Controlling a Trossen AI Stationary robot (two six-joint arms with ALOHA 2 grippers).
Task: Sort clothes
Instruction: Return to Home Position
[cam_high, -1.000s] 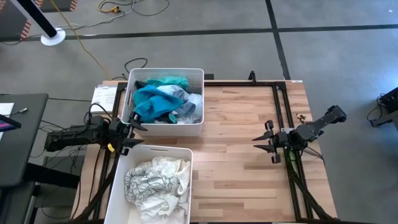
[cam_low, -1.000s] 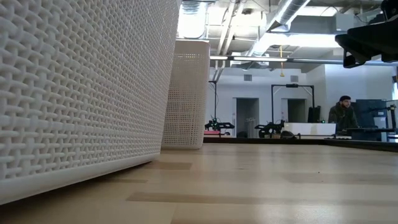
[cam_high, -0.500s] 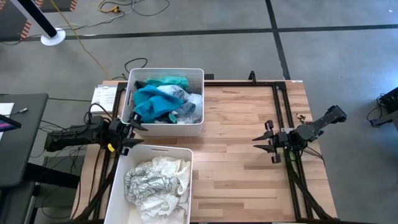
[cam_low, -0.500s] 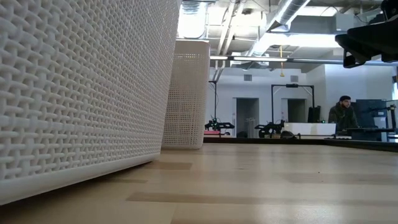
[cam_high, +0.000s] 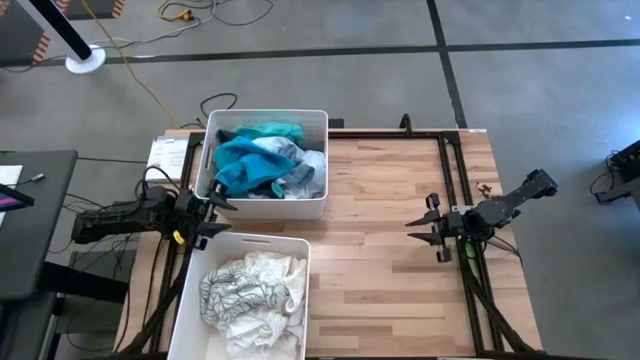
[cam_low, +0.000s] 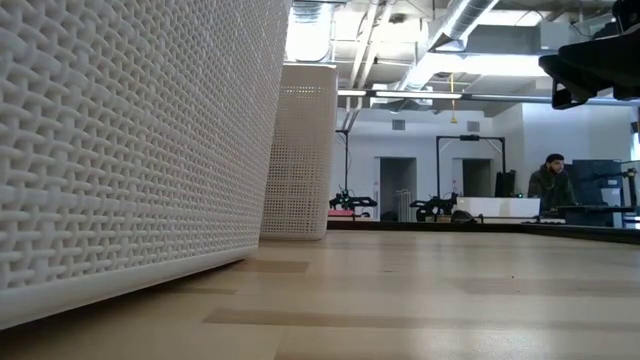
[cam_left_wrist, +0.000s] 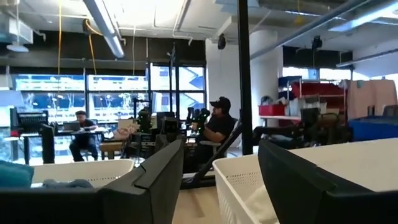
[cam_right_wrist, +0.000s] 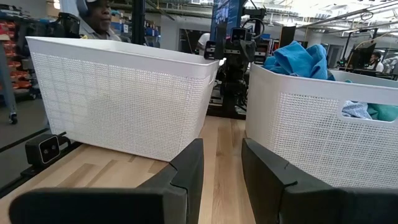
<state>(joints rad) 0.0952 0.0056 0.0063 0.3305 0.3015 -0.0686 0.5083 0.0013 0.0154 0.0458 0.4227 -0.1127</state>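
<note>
The clothes lie in two white bins at the table's left. Teal, blue and grey garments (cam_high: 258, 162) fill the far bin (cam_high: 266, 114), and white patterned ones (cam_high: 252, 290) fill the near bin (cam_high: 245, 238). My left gripper (cam_high: 217, 217) stands open at the table's left edge, level with the gap between the bins, its fingers (cam_left_wrist: 158, 180) holding nothing. My right gripper (cam_high: 418, 229) stands open over the table's right part, pointing toward the bins (cam_right_wrist: 124, 99), its fingers (cam_right_wrist: 186, 171) likewise holding nothing. Blue cloth (cam_right_wrist: 298, 59) heaps above the far bin's rim.
Bare wooden tabletop (cam_high: 380, 230) stretches between the bins and my right gripper. Black frame rails (cam_high: 455, 180) run along the table's far and right sides. Papers (cam_high: 168, 158) lie at the far left corner. People sit in the room beyond (cam_low: 550, 180).
</note>
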